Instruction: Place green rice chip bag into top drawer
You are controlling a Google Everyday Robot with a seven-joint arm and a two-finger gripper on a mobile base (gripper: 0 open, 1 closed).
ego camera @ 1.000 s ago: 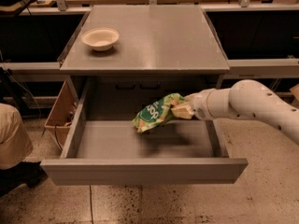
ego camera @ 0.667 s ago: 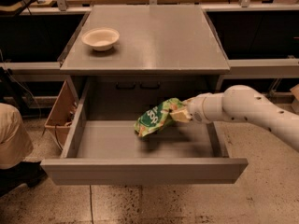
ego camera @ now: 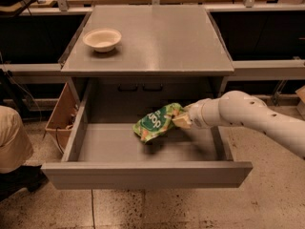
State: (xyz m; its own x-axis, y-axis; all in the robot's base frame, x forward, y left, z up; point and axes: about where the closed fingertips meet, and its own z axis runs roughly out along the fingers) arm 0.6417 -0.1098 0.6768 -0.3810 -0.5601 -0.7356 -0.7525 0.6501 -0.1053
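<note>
The green rice chip bag [ego camera: 156,122] is a crinkly green pouch with white lettering. It hangs tilted just above the floor of the top drawer [ego camera: 143,149], near the middle. The drawer is pulled wide open below the tabletop, with its flat front panel [ego camera: 145,174] toward me. My gripper [ego camera: 182,119] reaches in from the right on a white arm [ego camera: 248,116] and is opening to release the bag at its right end. The bag casts a shadow on the drawer floor beneath it.
A white bowl [ego camera: 102,38] stands on the grey tabletop [ego camera: 157,37] at the back left. A cardboard box [ego camera: 61,112] sits on the floor left of the drawer. A beige object [ego camera: 12,137] is at the far left. Dark shelving runs behind the table.
The bag and my gripper have moved slightly lower and toward the drawer's middle. The arm has shifted a little with them.
</note>
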